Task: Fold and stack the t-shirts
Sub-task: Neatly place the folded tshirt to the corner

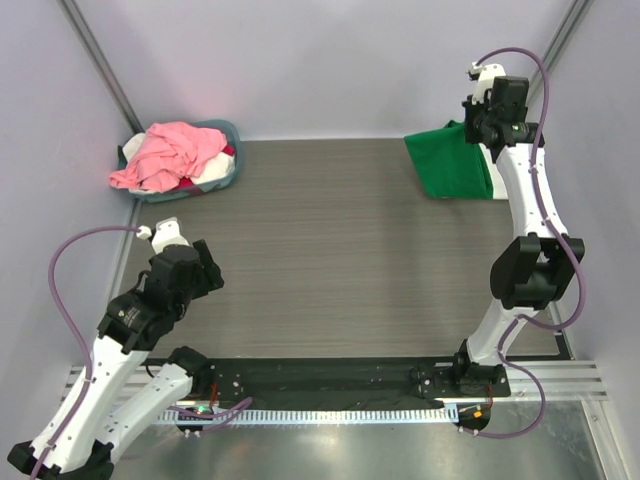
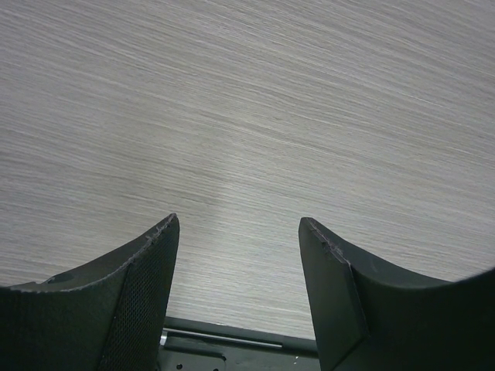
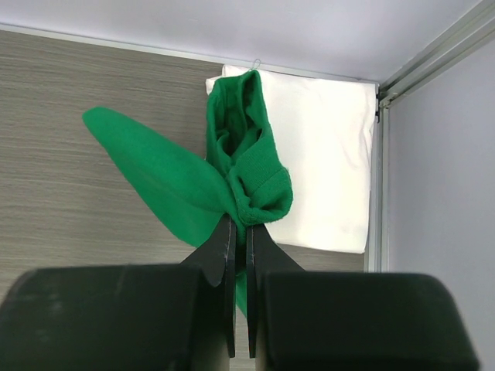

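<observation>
The wooden table (image 1: 330, 250) is seen from above, with both arms bolted at its near edge. At the far left corner a round basket (image 1: 232, 135) is filled with a heap of unfolded cloth, a pink t-shirt (image 1: 175, 150) uppermost. At the far right corner a green t-shirt (image 1: 450, 160) is found. In the right wrist view it is seen bunched and partly raised, one flap spread leftward over the table. A white t-shirt (image 3: 325, 162) is laid flat and squared in the corner behind and under it.

The right gripper (image 3: 240, 232) is clenched on a gathered fold of the green t-shirt, with the jaws nearly touching through the cloth. The left gripper (image 2: 238, 220) is held apart from everything, well above bare table near the left front. Its jaws are spread wide and nothing is between them.

The step in hand is judged to be the folding of the green t-shirt and its placing on the white one. For the next move, the pinched fold would need to be carried across and lowered so that the edges are matched to the white t-shirt. The cloth would then be let go without being dragged. The basket heap is judged not yet dealt with.
</observation>
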You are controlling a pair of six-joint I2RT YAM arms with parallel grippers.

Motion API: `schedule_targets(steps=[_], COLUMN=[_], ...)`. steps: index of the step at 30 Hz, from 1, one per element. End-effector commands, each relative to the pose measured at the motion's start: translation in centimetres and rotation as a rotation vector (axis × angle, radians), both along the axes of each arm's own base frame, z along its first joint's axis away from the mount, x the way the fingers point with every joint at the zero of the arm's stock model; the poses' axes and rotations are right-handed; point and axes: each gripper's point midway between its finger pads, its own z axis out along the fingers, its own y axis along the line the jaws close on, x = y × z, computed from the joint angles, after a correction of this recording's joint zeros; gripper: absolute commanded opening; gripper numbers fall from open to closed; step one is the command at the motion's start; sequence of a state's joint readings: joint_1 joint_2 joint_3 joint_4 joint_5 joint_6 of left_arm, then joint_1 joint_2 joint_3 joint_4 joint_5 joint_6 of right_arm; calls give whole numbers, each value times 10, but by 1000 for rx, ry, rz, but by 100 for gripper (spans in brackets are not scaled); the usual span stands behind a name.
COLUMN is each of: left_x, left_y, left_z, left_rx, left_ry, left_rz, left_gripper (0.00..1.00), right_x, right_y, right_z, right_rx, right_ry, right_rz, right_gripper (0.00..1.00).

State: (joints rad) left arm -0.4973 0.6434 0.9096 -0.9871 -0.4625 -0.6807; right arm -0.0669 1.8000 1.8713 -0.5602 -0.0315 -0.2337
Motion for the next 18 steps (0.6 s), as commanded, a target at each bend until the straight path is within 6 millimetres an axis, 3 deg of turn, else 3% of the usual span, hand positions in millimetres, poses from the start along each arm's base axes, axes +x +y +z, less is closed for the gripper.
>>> schedule_targets(steps=[1,12,14,18], left_x=[5,5,6,7], left_y=[3,4,4,4], left_z=[5,2,1,-1], left_rx=[-6,7,8,14], left_ry=[-25,-11,-7,1], left_rz=[31,43,44,47], left_gripper=[64,64,64,64], right_x=[13,42,49,69], right_y=[-6,-38,-42,-53], right_z=[35,25,30,12], right_rx=[-7,-33,-40,-44], right_ry=[-104,-102,-120,-108], right_rz=[0,-51,-56,-75], right_gripper=[1,1,1,1])
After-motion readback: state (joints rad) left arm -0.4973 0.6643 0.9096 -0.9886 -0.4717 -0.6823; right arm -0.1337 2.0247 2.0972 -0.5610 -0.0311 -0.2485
